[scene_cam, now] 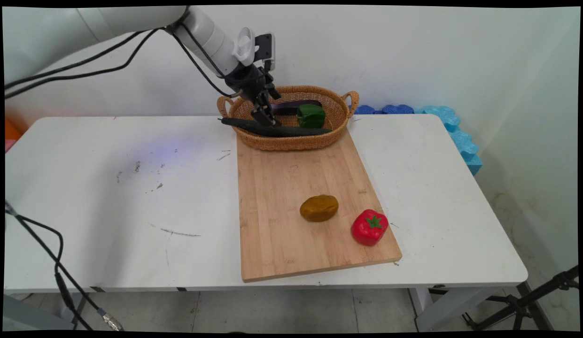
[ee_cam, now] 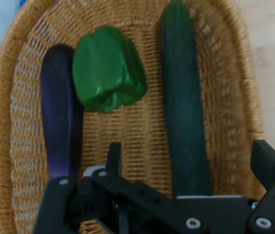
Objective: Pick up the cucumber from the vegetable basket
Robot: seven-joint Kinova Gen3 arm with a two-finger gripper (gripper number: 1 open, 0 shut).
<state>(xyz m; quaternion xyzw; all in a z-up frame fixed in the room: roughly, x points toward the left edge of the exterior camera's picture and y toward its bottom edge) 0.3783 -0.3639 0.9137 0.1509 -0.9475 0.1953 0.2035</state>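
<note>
Hovering over the left end of a wicker basket [scene_cam: 291,141], our black gripper [scene_cam: 267,112] points down into it. In the hand view one finger [ee_cam: 114,157] rises on the left and the other [ee_cam: 268,163] stands far off on the right, so the fingers are spread apart and hold nothing.

We count three vegetables inside the basket: one long dark green cucumber [ee_cam: 183,107] lying along the side nearest the board, one green bell pepper [ee_cam: 109,68] near the middle, and one purple eggplant [ee_cam: 59,117] along the far side, just beside the pepper. The cucumber lies nearest the gripper, below and between the spread fingers; we cannot tell whether anything touches it.

In front of the basket, touching its near rim, lies one wooden cutting board [scene_cam: 272,188] on the white table [scene_cam: 108,197]. Two items rest on the board's near right part: one brown potato [scene_cam: 319,208] and one red tomato [scene_cam: 369,227], close together but apart, well away from the gripper.

So we judge three vegetables are in the basket and two on the board.
</note>
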